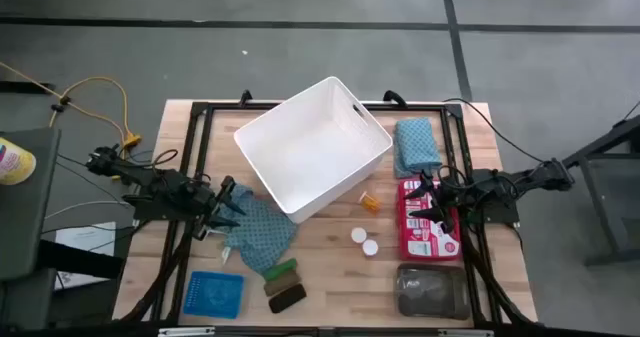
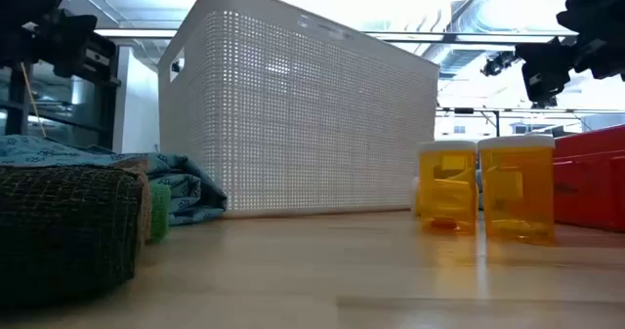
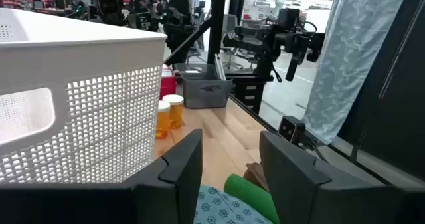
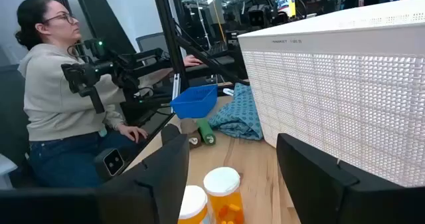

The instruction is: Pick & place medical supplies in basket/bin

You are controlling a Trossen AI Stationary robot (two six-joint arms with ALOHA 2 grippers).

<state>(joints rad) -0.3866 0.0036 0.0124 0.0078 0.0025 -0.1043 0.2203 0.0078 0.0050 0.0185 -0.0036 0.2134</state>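
The white lattice basket (image 1: 310,147) stands mid-table, turned at an angle. One teal patterned cloth (image 1: 262,232) lies crumpled by its near-left corner, another (image 1: 415,145) lies folded to its right. My left gripper (image 1: 225,202) is open above the first cloth's (image 3: 216,207) left edge, with a green oblong piece (image 3: 249,187) just ahead. My right gripper (image 4: 246,184) is open over the red box (image 1: 428,222), facing two white-capped orange pill bottles (image 4: 222,197) that stand upright on the wood. A small orange bottle (image 1: 370,201) lies by the basket.
The green (image 1: 280,270) and dark-brown (image 1: 288,297) pieces lie near the blue mesh tray (image 1: 215,295) at the near-left edge. The grey see-through tray (image 1: 432,292) sits at the near right. A black frame borders the table. A person (image 4: 50,98) sits beyond the left side.
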